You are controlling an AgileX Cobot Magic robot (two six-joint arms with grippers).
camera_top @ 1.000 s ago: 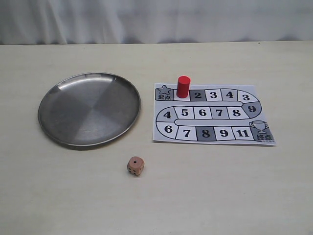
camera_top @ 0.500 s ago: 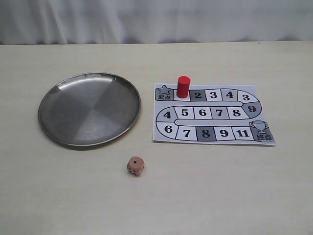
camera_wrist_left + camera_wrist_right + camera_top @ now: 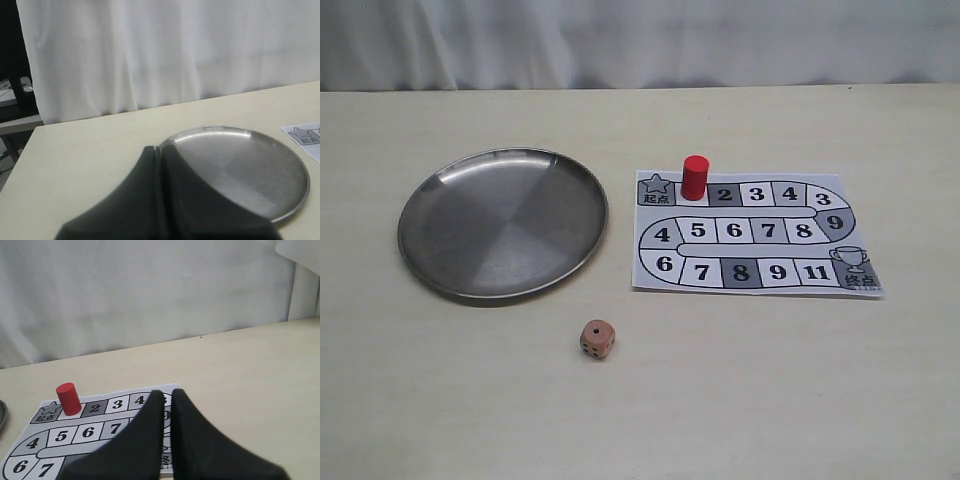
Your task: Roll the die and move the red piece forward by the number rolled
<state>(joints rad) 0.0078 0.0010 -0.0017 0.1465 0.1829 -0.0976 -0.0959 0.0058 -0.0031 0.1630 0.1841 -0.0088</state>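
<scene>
The die (image 3: 597, 339) lies on the table in front of the steel plate (image 3: 503, 222), with one pip on top. The red piece (image 3: 694, 177) stands upright on the printed board (image 3: 755, 235), on the square between the star square and square 2. Neither gripper shows in the exterior view. In the left wrist view my left gripper (image 3: 160, 149) is shut and empty, just short of the plate's (image 3: 240, 170) rim. In the right wrist view my right gripper (image 3: 166, 394) is held up short of the board (image 3: 75, 432), empty, its fingers all but together. The red piece (image 3: 68, 398) stands well to its side.
The plate holds nothing. A white curtain (image 3: 640, 40) closes off the table's far edge. The board's track runs from the star to a trophy square (image 3: 852, 264) at its near right corner.
</scene>
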